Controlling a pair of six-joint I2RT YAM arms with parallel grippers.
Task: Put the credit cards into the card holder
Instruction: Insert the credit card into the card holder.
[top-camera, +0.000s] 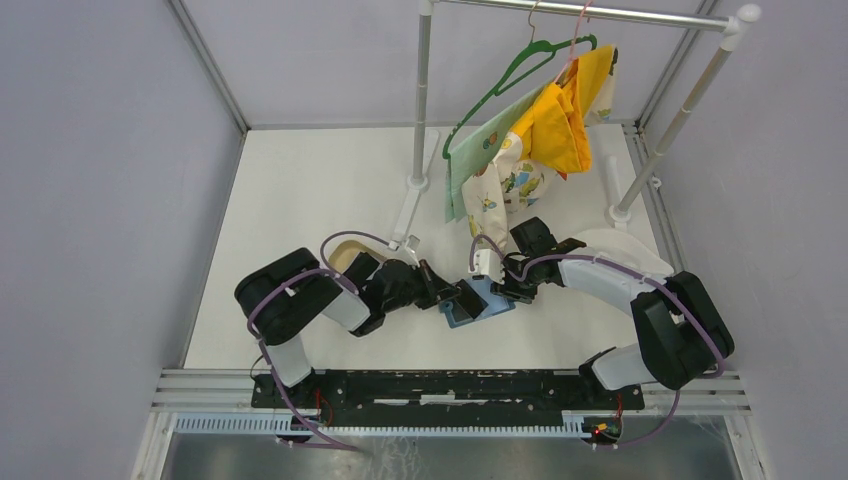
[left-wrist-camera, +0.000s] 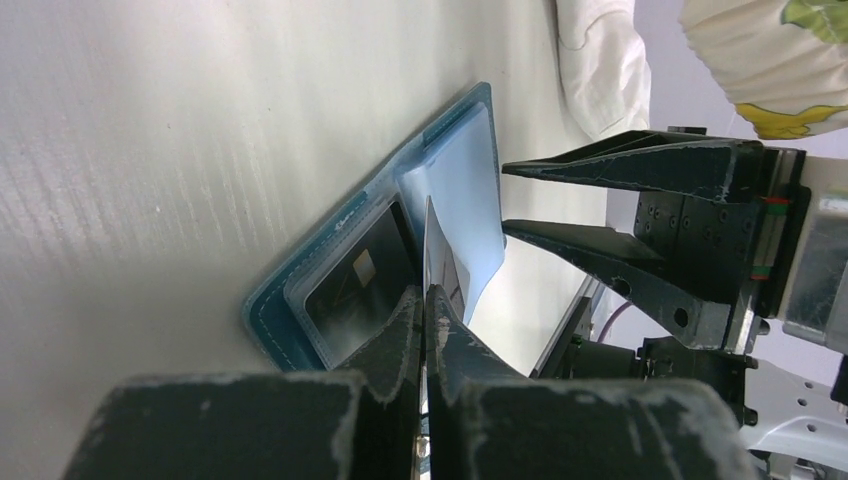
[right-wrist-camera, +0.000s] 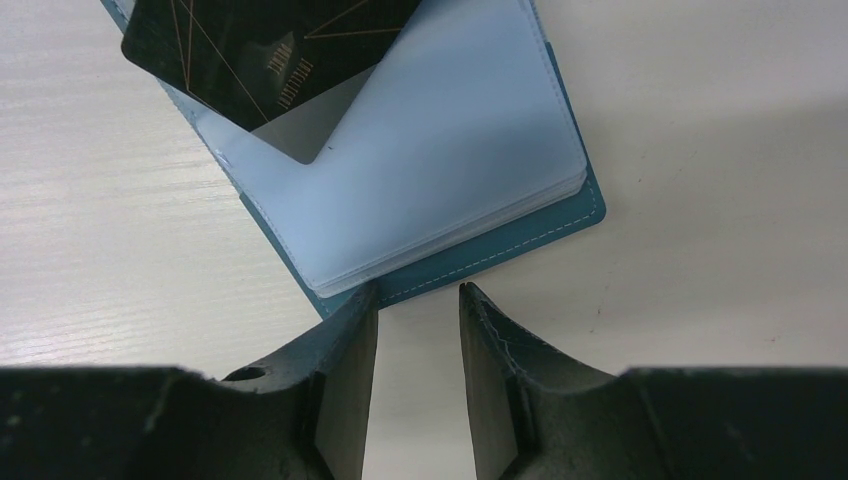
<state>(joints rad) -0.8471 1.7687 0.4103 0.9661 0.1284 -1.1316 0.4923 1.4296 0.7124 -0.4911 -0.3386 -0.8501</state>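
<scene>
Teal-blue and lying open flat on the white counter (right-wrist-camera: 700, 100), the card holder (right-wrist-camera: 520, 236) sits between the two arms, its stack of pale-blue sleeves (right-wrist-camera: 440, 130) facing up. A dark card (left-wrist-camera: 358, 280) with fine gold lines lies on the holder's left half, apparently partly tucked into a sleeve. The left pincer (left-wrist-camera: 428, 300) is pressed together on another dark card (left-wrist-camera: 440, 262), held edge-on and tilted above the open pages. Whether its leading edge has entered a pocket cannot be told. The right pincer (right-wrist-camera: 418, 310) stands partly spread and holds nothing, its tips at the holder's near corner, one tip touching or just overlapping the cover edge.

The step in hand looks like feeding the held card into a sleeve. To do it well, the left arm should lower the card toward flat, so that it meets the sleeve mouth squarely rather than corner-first. It should then slide along the page instead of pushing down into it. The right pincer is best used to pin the cover or lift one sleeve, since the light holder would likely skid. Release should wait until the card is well seated.
</scene>
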